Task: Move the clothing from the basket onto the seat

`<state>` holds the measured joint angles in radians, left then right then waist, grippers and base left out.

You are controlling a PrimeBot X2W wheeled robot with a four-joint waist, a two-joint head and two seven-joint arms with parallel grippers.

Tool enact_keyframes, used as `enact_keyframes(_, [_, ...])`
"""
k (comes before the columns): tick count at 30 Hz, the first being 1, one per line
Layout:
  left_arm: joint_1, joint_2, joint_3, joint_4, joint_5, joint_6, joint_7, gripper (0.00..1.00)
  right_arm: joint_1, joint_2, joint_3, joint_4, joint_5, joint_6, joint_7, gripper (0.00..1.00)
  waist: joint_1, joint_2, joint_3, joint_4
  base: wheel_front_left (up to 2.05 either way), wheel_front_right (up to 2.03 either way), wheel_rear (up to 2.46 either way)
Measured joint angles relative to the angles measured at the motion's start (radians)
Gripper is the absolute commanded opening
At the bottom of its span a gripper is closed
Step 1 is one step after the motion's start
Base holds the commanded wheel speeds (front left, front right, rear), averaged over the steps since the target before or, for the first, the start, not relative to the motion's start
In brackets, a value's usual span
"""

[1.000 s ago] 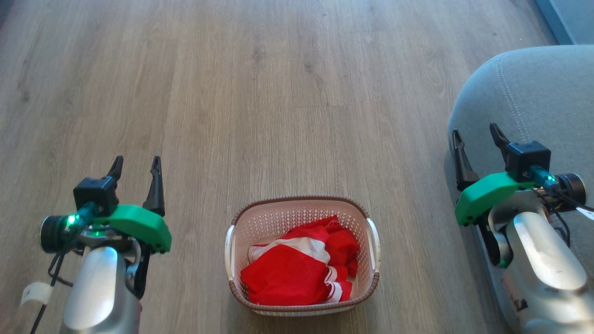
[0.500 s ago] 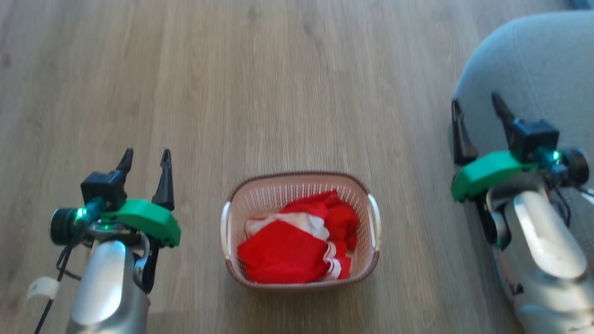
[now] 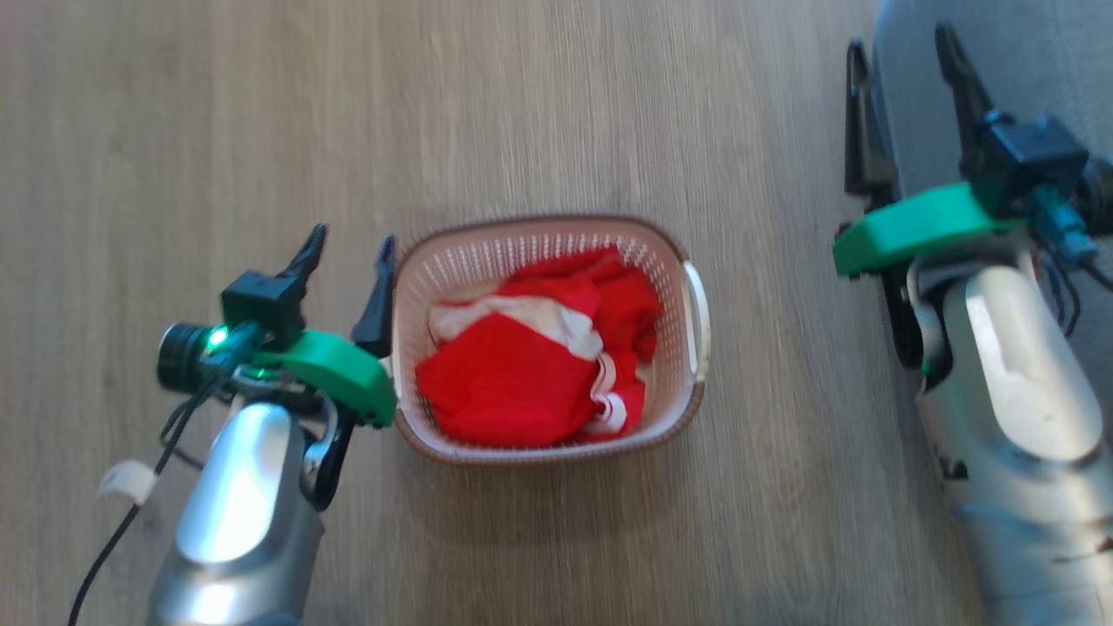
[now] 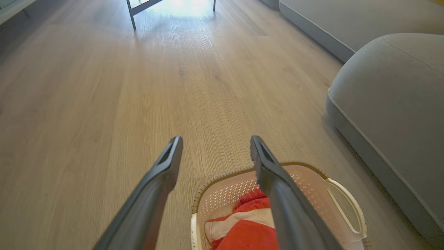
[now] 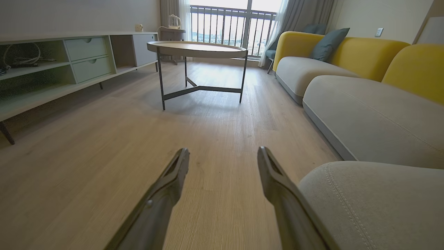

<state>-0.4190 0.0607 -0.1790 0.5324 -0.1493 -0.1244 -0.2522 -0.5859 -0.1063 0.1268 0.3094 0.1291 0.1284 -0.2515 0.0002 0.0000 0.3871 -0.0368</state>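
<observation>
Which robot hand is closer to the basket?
Left. The left gripper hangs right beside the basket; the right gripper is far off, over by the seat.

At the middle of the head view, on the floor [image 3: 174, 130]: the basket [image 3: 487, 256]. Holds the clothing [image 3: 504, 382], heaped inside. At its 9 o'clock, just beside the rim: the left gripper [image 3: 352, 239]. At its 2 o'clock, well apart: the seat [image 3: 1035, 61], with the right gripper [image 3: 900, 43] at its left edge. Along the right wrist view: coffee table [image 5: 196, 48] at 12 o'clock, low cabinet [image 5: 69, 59] at 10 o'clock, sofa [image 5: 364, 111] at 2 o'clock, behind the seat.
</observation>
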Motion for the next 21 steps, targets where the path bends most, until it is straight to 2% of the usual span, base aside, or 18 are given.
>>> enact_keyframes(13, [-0.131,0.038,-0.218,0.041,-0.029,0.000,0.000,1.00,-0.141,0.035,0.051,-0.055,-0.033,0.000,-0.005,1.00,-0.0001,0.0000,0.235,-0.065,0.00,0.00,0.00])
enact_keyframes(21, [-0.252,0.071,-0.434,0.130,-0.001,0.000,-0.002,1.00,-0.191,0.036,0.085,-0.076,-0.031,0.000,-0.005,1.00,-0.0001,0.0000,0.334,-0.116,0.00,0.00,0.00])
